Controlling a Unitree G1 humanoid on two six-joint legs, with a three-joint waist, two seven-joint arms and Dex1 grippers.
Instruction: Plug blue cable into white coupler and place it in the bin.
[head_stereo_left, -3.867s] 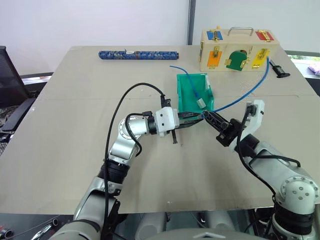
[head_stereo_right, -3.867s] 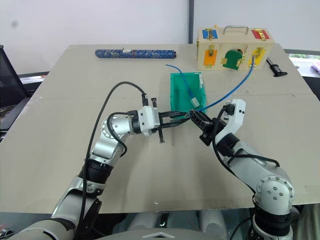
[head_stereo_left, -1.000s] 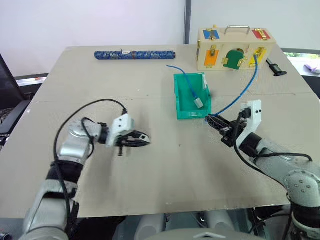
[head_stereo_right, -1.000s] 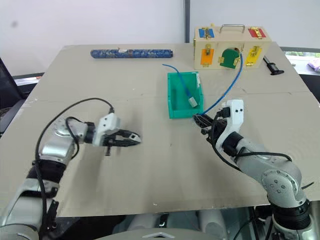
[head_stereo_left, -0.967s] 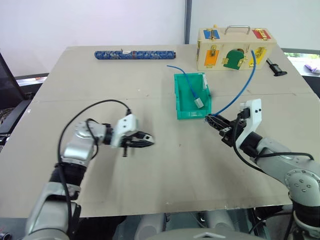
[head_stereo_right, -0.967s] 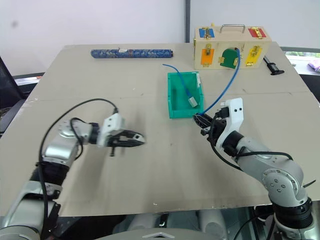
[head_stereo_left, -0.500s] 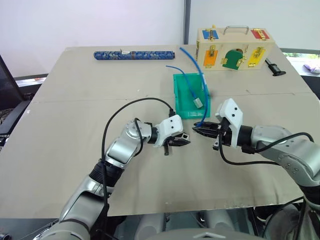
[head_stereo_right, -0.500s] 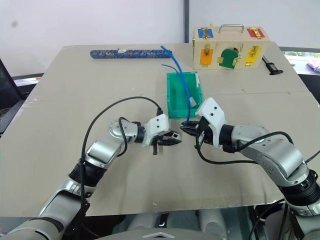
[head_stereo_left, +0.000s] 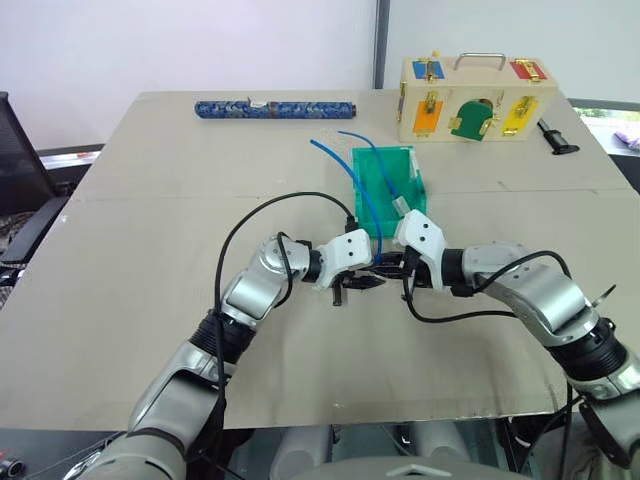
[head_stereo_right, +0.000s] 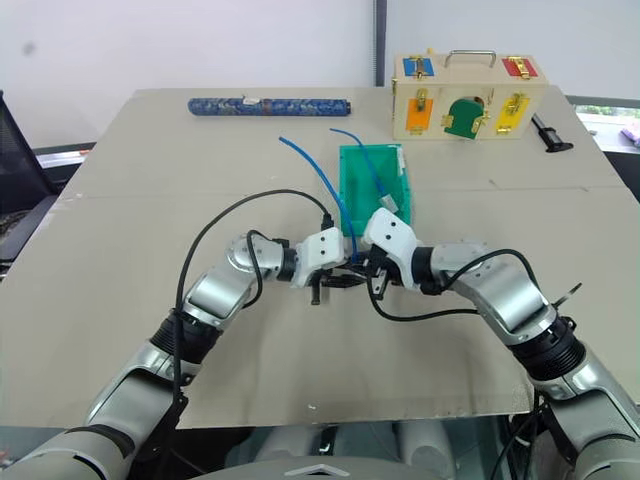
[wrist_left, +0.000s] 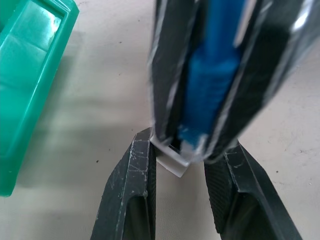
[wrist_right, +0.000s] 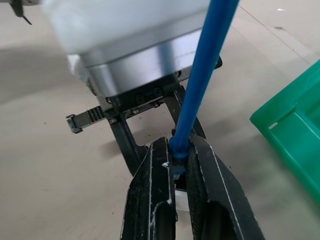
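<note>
Centrally, frame middle: left gripper (head_stereo_left: 372, 281) pinches white coupler (wrist_left: 172, 159), tiny pale block, dark socket facing right gripper (head_stereo_left: 392, 271). Right gripper clamped tight on blue cable (head_stereo_left: 350, 190) just behind plug. Cable thin, bright blue, long axis rising toward upper left, plug end meeting coupler. Bin (head_stereo_left: 372, 216), teal-green, just above grippers.

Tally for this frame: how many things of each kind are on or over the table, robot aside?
blue cables: 2, the held blue cable and the other blue cable
white couplers: 2
teal bin: 1
wooden latch box: 1
blue patterned roll: 1
black tool: 1
Total: 8
</note>
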